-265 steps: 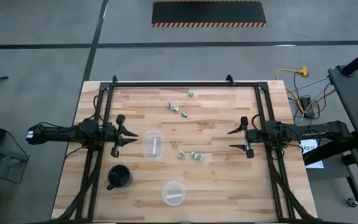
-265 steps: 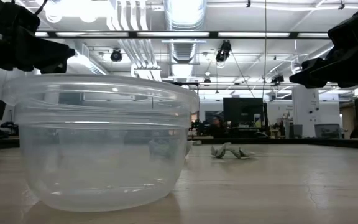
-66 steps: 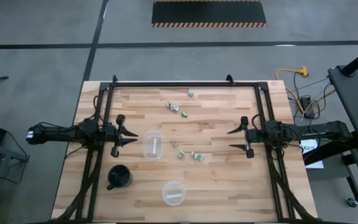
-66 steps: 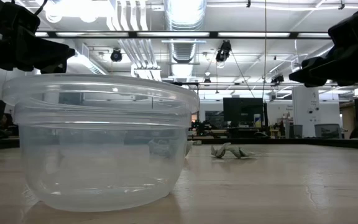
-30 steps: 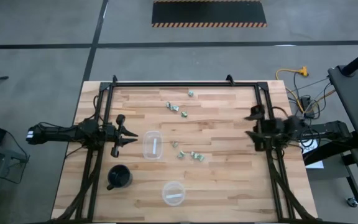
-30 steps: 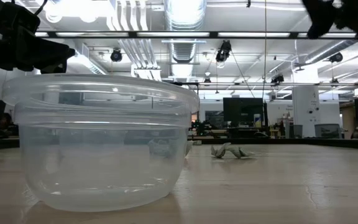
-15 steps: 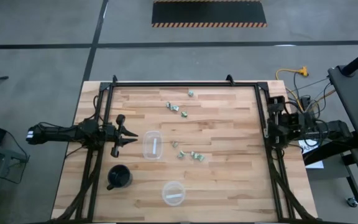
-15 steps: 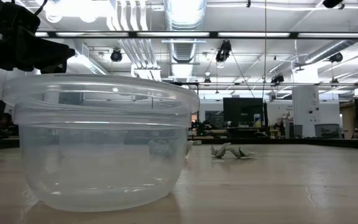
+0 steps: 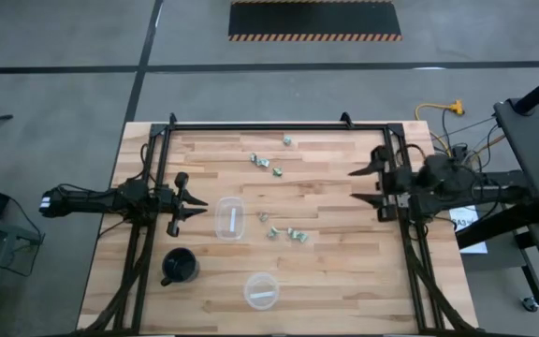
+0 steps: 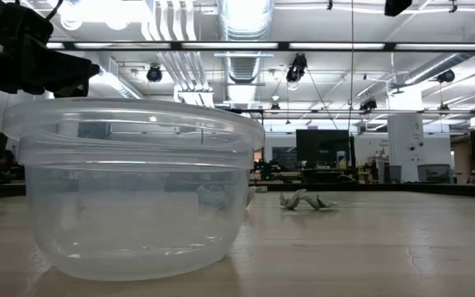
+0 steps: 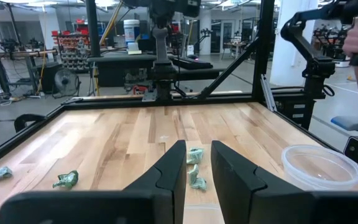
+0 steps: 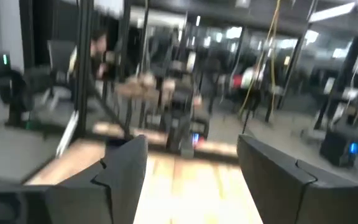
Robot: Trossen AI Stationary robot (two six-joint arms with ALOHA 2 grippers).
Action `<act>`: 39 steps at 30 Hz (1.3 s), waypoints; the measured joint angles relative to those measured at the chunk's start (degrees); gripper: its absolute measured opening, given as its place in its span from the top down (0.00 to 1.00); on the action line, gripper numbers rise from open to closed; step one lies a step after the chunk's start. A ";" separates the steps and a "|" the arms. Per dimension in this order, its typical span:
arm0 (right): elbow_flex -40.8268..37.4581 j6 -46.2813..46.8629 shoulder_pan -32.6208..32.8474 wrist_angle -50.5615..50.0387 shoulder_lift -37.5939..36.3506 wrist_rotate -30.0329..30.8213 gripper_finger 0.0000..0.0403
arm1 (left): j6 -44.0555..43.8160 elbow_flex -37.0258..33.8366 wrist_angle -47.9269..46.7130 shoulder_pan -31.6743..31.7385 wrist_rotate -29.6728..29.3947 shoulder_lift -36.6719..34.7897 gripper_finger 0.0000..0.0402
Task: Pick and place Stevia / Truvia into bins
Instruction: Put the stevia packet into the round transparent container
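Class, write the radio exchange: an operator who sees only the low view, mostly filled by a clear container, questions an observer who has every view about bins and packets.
Operator: I see one round clear container up close and a few packets behind it. Is there another bin?
Observer: Yes. A squarish clear container stands farther back, just in front of the left pincer.
Operator: Are there any packets I am missing?
Observer: A second group of packets lies scattered near the table's far edge, beyond the ones you see.
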 joint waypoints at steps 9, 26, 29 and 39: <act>2.20 -1.95 0.00 -2.43 11.92 -0.02 0.42 | -0.02 0.00 0.00 0.01 0.01 0.00 0.86; 3.10 4.59 0.00 -3.78 27.85 -0.20 0.42 | -0.02 0.00 0.01 0.00 0.01 0.00 0.86; 3.10 5.81 0.00 -4.19 30.12 -0.20 0.42 | -0.01 0.00 0.01 0.00 0.00 0.00 0.86; 3.08 10.75 0.02 -3.91 38.13 -0.51 0.42 | -0.01 0.00 0.01 0.00 0.00 0.00 0.86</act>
